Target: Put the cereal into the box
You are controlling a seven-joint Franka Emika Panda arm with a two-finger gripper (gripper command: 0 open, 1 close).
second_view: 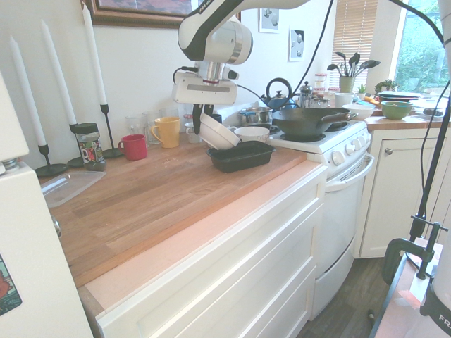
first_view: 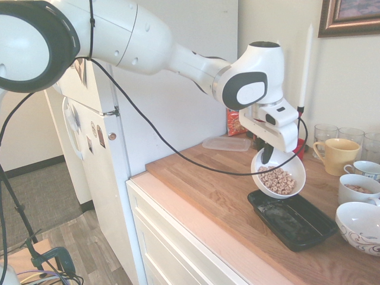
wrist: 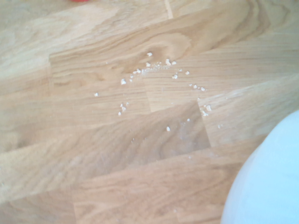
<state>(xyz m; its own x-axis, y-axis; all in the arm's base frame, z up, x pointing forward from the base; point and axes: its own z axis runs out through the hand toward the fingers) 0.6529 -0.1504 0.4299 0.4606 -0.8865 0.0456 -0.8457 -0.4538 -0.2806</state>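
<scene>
Many small rings of cereal (first_view: 277, 180) sit loose in the white bowl (first_view: 284, 165), which your hand (first_view: 266, 155) has clenched by the rim, tilted above the left end of the black box (first_view: 294, 220) on the wooden surface (first_view: 208, 184). The box looks empty so far. Expect the pieces to be light, dry and quick to roll, so they will likely slide out in a rush and bounce. The bowl looks glossy and hard, probably slippery; judge the rim grip thin, and tip slowly, low over the box.
</scene>
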